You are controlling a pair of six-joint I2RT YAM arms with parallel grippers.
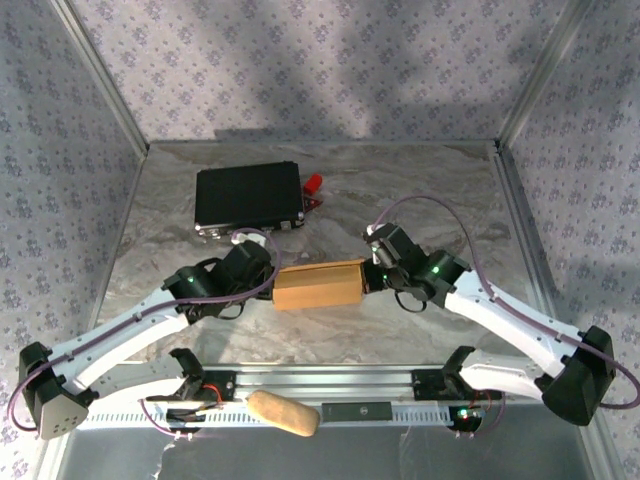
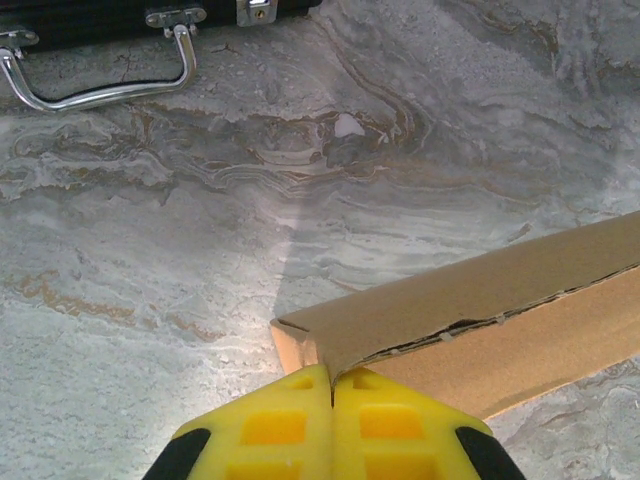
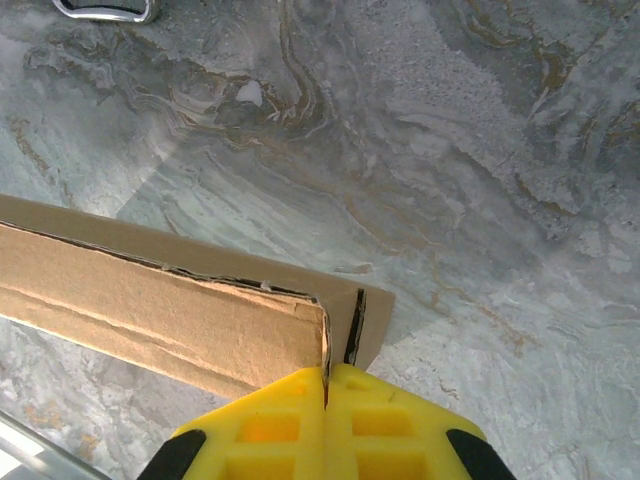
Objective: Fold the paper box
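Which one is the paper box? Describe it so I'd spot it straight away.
Start at the grey marbled table and look to its middle, in front of the black case. There, held up by both grippers, is the paper box, a low brown cardboard block. It is plain and square-edged, unlike the shiny black case behind it and the rounded tan lump at the near edge.
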